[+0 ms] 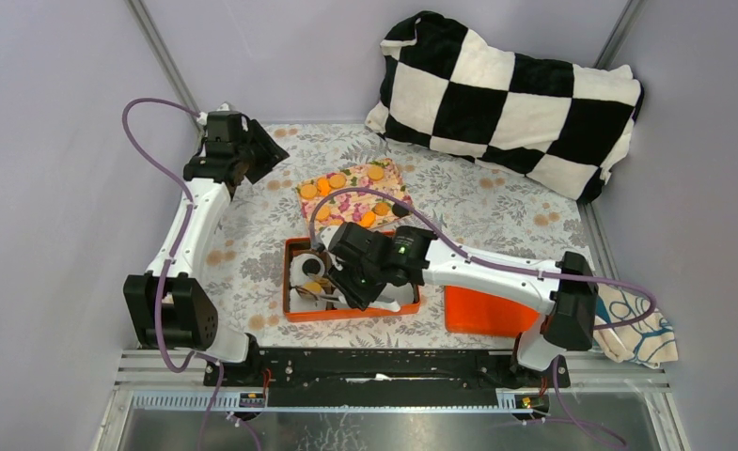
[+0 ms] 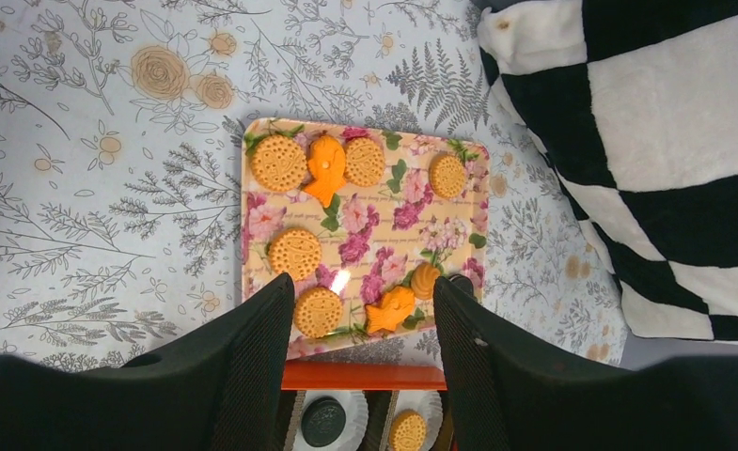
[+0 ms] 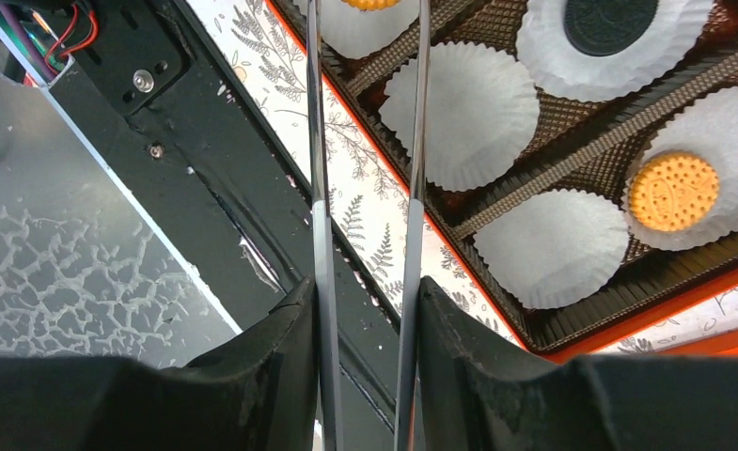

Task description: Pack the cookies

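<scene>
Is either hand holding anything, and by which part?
The right hand grips tongs, its fingers pressing the outsides of both blades at the end nearest it; the tips are over the left part of the orange box. The left hand is open and empty above the cookies.

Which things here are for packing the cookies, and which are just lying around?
For the job:
cookies
flowery tray
orange box
paper cups
tongs
orange slab beside the box, maybe its lid

Just lying about:
checkered pillow
patterned cloth
</scene>
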### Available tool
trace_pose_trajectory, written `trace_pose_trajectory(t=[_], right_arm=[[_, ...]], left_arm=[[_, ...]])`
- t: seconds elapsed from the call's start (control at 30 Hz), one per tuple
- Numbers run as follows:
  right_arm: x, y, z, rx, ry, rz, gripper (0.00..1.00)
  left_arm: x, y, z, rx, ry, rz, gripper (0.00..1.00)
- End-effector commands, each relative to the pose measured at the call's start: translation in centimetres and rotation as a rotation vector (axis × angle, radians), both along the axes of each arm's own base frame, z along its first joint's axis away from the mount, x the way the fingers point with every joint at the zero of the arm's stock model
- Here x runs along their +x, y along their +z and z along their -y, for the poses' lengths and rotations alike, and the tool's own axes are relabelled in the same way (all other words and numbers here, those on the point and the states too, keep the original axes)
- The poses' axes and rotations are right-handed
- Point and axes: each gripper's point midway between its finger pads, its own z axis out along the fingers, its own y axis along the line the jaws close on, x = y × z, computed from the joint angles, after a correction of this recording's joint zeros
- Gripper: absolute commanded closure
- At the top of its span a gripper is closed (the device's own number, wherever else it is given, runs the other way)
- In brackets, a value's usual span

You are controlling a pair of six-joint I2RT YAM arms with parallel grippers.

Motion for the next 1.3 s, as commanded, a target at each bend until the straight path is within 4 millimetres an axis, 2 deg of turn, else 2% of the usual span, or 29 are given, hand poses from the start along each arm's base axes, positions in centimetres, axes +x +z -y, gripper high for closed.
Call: trace_pose_trajectory(t=[0.0, 0.1, 0.23, 0.37, 0.53, 0.7, 0.8, 0.9, 0.97, 1.07, 1.27], right_arm=[[-0.9, 1.0, -1.6, 0.050, 0.040, -0.014, 0.91], [-1.2, 0.6, -1.9, 0.044, 0.050, -0.027, 0.88], [-1.2, 0.3, -2.3, 0.045, 0.053, -0.034, 0.64], [-0.9, 0.6, -2.8, 0.060, 0.051, -0.020, 0.53], [-0.3, 1.6, -3.3, 0.075, 0.048, 0.010, 0.45], [0.6, 3.6, -3.5, 0.109, 0.024, 0.065, 0.50], [2.6, 5.4, -3.2, 0.117, -0.037, 0.169, 0.50], [5.5, 7.0, -2.5, 0.102, -0.116, 0.300, 0.49], [7.7, 7.2, -2.2, 0.085, -0.161, 0.340, 0.48], [10.5, 6.3, -2.2, 0.077, -0.204, 0.332, 0.48], [16.1, 3.2, -2.2, 0.048, -0.268, 0.294, 0.47]], left_arm=[[-0.3, 0.3, 0.1, -0.003, -0.012, 0.016, 0.39], [-0.3, 0.2, 0.3, -0.006, -0.018, 0.015, 0.39], [-0.3, 0.0, 0.7, -0.015, -0.042, 0.016, 0.39], [-0.4, 0.3, 0.9, -0.017, -0.061, 0.034, 0.38], [-0.4, 0.8, 1.1, -0.015, -0.077, 0.056, 0.37], [-0.4, 0.8, 1.4, -0.024, -0.094, 0.061, 0.37], [-0.4, 1.0, 1.6, -0.033, -0.100, 0.069, 0.37], [-0.4, 1.2, 1.7, -0.041, -0.104, 0.077, 0.38], [-0.3, 1.4, 1.8, -0.044, -0.106, 0.085, 0.38], [-0.3, 1.3, 1.7, -0.041, -0.106, 0.084, 0.38], [-0.4, 1.0, 1.6, -0.033, -0.100, 0.079, 0.38]])
